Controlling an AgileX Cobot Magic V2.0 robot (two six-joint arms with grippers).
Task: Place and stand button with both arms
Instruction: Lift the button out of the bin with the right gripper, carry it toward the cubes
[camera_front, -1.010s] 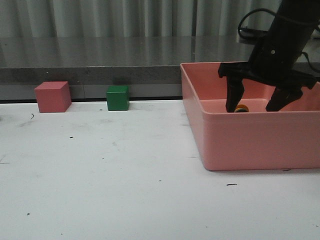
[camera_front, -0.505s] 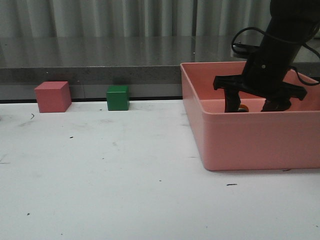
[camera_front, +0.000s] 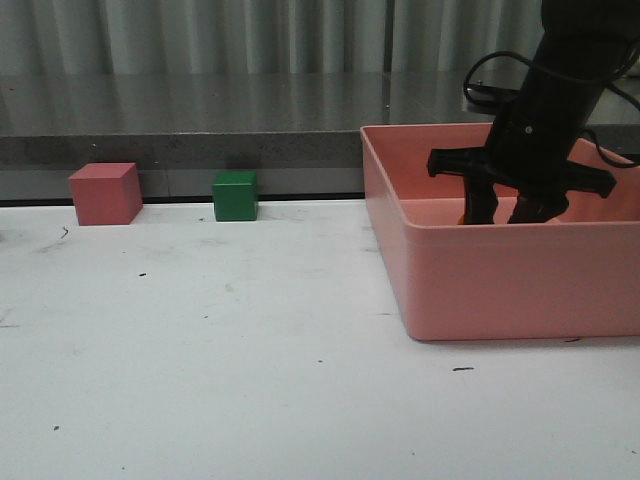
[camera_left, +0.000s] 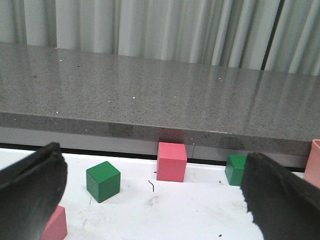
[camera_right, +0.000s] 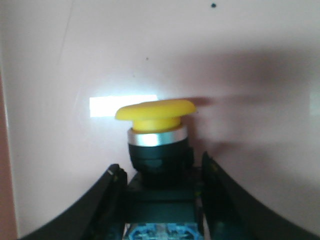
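The button (camera_right: 156, 112) has a yellow mushroom cap, a silvery-white collar and a black base, and it lies inside the pink bin (camera_front: 500, 280). My right gripper (camera_right: 160, 170) is shut on the button's black base, one finger pressed to each side. From the front, the right gripper (camera_front: 503, 212) reaches down into the bin and its fingers hide nearly all of the button. My left gripper (camera_left: 152, 195) is open wide with nothing between its fingers, and it is out of the front view.
A red cube (camera_front: 104, 193) and a green cube (camera_front: 236, 195) stand by the back ledge left of the bin. The left wrist view shows two green cubes (camera_left: 103, 181) (camera_left: 236, 170), a red cube (camera_left: 171, 161) and another red cube's corner (camera_left: 52, 225).
The right gripper dropped lower into the bin and its fingers closed from wide apart onto the button. The cubes have not moved.
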